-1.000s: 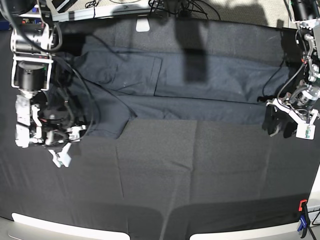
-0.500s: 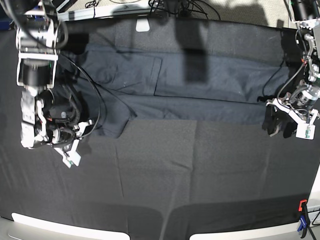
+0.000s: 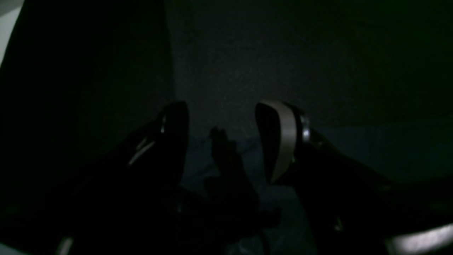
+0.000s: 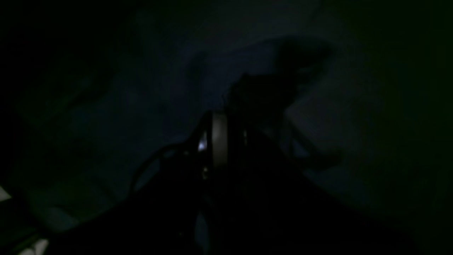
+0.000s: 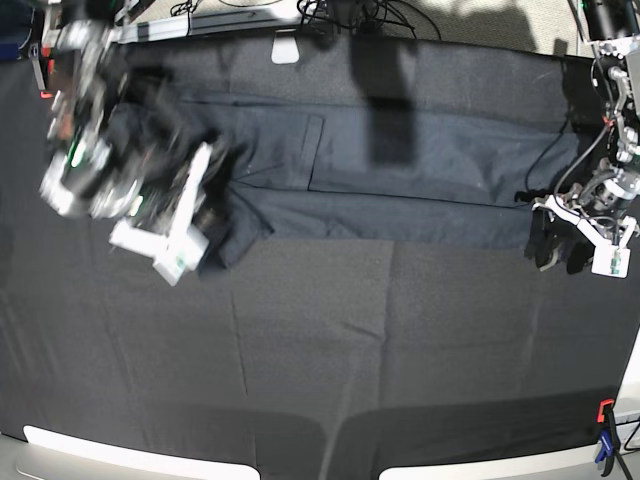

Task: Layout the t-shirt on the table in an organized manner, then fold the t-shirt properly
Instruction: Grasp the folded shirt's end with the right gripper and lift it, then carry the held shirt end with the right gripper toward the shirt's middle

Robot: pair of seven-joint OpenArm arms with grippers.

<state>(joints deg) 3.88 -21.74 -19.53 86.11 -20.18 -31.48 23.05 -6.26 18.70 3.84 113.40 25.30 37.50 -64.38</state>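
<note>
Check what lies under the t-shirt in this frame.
The t-shirt lies on the table, whose black fabric shows all around it. Anything beneath the shirt itself is covered and cannot be seen.

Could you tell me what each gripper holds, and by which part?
Left gripper: open, nothing held. Right gripper: blurred over the t-shirt's sleeve end; hold cannot be told.

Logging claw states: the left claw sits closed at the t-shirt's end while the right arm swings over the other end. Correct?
Not quite: the left claw is open, its fingers apart over the t-shirt, as the left wrist view shows. The right arm does swing, blurred, over the other end.
</note>
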